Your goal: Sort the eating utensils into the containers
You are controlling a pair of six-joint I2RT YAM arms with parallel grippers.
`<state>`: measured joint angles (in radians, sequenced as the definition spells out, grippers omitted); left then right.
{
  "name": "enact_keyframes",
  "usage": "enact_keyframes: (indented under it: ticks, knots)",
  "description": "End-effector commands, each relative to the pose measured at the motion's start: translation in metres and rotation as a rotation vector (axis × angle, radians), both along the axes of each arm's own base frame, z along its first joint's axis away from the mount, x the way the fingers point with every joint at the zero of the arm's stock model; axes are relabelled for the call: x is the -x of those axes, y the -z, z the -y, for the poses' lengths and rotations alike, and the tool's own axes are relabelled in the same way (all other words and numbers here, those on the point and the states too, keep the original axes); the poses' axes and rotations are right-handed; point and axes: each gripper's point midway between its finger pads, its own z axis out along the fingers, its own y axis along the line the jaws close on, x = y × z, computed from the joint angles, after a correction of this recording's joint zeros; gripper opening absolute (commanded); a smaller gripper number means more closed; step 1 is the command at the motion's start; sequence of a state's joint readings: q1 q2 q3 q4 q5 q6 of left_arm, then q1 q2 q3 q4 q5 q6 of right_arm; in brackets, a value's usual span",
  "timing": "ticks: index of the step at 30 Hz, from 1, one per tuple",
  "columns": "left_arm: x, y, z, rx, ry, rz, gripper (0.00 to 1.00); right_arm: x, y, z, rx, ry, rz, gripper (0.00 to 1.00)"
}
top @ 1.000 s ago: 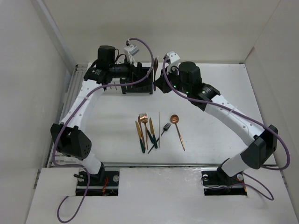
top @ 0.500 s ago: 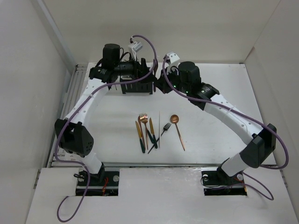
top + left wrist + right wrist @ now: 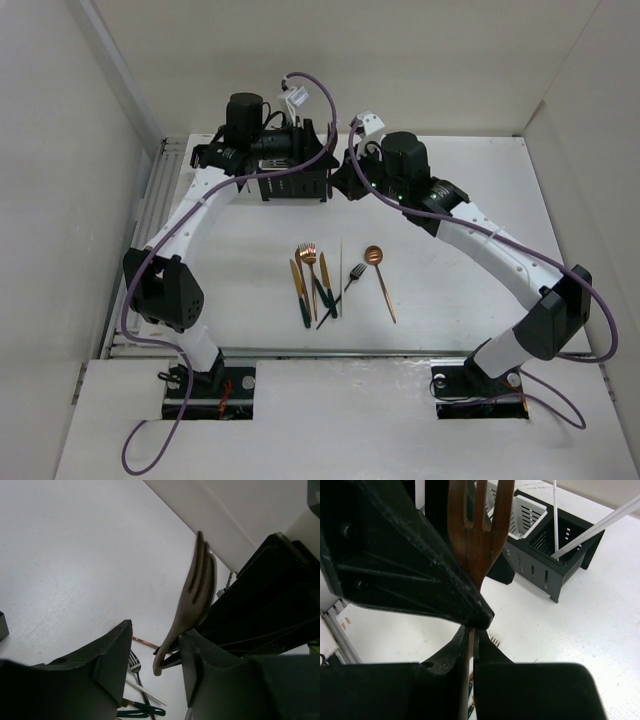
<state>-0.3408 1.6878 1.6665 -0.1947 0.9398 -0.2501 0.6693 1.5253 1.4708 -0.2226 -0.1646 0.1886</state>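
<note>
FORK BETWEEN TWO ARMS: Above the far side of the white table point(image 3: 230, 260), the right gripper point(image 3: 471, 632) is clamped tight on the handle of a brown wooden fork point(image 3: 480, 540), holding it upright, tines up. The left gripper point(image 3: 156, 632) meets it with fingers apart on either side of the same handle, a clear gap showing on one side. Just beside the pair stands the row of square slotted plastic caddies point(image 3: 290, 185), black and white. From overhead, the left arm's wrist point(image 3: 250, 135) crosses over the row's far edge. From the right wrist, a black caddy point(image 3: 555, 550) at the end holds two thin white sticks point(image 3: 600, 527) leaning out, with a white caddy point(image 3: 520, 517) next to it. A broad black housing point(image 3: 385, 555) blocks the rest of the row. Nearer the arm bases, well apart from the caddies, loose utensils point(image 3: 322, 285) lie clustered on the table, a copper spoon point(image 3: 380, 272) at the right edge.
</note>
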Motion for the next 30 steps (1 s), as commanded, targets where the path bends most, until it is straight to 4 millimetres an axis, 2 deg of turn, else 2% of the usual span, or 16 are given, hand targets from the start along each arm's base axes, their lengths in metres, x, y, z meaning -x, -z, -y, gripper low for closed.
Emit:
enact_keyframes:
  ticks: [1, 4, 5, 9, 10, 11, 12, 13, 14, 16, 17, 21, 23, 24, 25, 30]
  knots:
    - [0.0, -0.018, 0.006, 0.049, 0.014, 0.04, 0.37, 0.012, -0.021, -0.012, -0.06, -0.059, 0.046, 0.0]
    - [-0.001, -0.017, 0.008, 0.056, 0.022, 0.033, 0.2, 0.012, -0.021, -0.012, -0.06, -0.059, 0.046, 0.0]
    - [-0.001, -0.017, 0.008, 0.056, 0.022, 0.033, 0.03, 0.012, -0.021, -0.012, -0.06, -0.059, 0.046, 0.0]
    - [-0.003, -0.012, 0.007, 0.049, 0.008, 0.026, 0.0, 0.01, -0.021, -0.011, -0.058, -0.05, 0.047, 0.0]
    - [-0.004, -0.012, 0.006, 0.038, -0.002, 0.03, 0.0, 0.01, -0.021, -0.011, -0.058, -0.05, 0.047, 0.08]
    - [-0.017, -0.018, -0.004, 0.023, -0.06, 0.061, 0.0, 0.009, -0.021, -0.01, -0.056, -0.041, 0.049, 0.25]
    - [-0.025, -0.02, -0.012, 0.002, -0.103, 0.082, 0.0, 0.01, -0.022, -0.01, -0.053, -0.041, 0.045, 0.5]
    - [-0.038, -0.017, -0.021, -0.028, -0.152, 0.1, 0.0, 0.01, -0.018, -0.007, -0.035, -0.034, 0.039, 0.69]
    - [-0.053, -0.009, -0.039, -0.097, -0.209, 0.139, 0.0, 0.008, -0.018, -0.006, -0.032, -0.022, 0.041, 1.0]
    - [-0.093, -0.027, -0.082, -0.24, -0.423, 0.298, 0.0, 0.002, -0.015, 0.005, -0.003, 0.018, 0.055, 1.0]
    - [-0.095, -0.027, -0.086, -0.243, -0.433, 0.298, 0.0, 0.003, -0.019, 0.006, -0.008, 0.018, 0.062, 1.0]
    - [-0.127, -0.034, -0.127, -0.345, -0.553, 0.447, 0.0, -0.012, -0.015, 0.019, -0.003, 0.035, 0.073, 1.0]
    - [-0.135, -0.025, -0.135, -0.376, -0.564, 0.486, 0.0, -0.017, -0.015, 0.019, -0.012, 0.028, 0.078, 1.0]
    - [-0.143, -0.03, -0.14, -0.364, -0.585, 0.533, 0.0, -0.022, -0.008, 0.021, 0.0, 0.027, 0.073, 1.0]
    - [-0.147, -0.013, -0.142, -0.381, -0.589, 0.528, 0.0, -0.022, -0.008, 0.021, 0.001, 0.027, 0.073, 1.0]
    - [-0.171, 0.009, -0.135, -0.334, -0.6, 0.536, 0.0, -0.044, 0.003, 0.04, 0.015, 0.074, 0.065, 1.0]
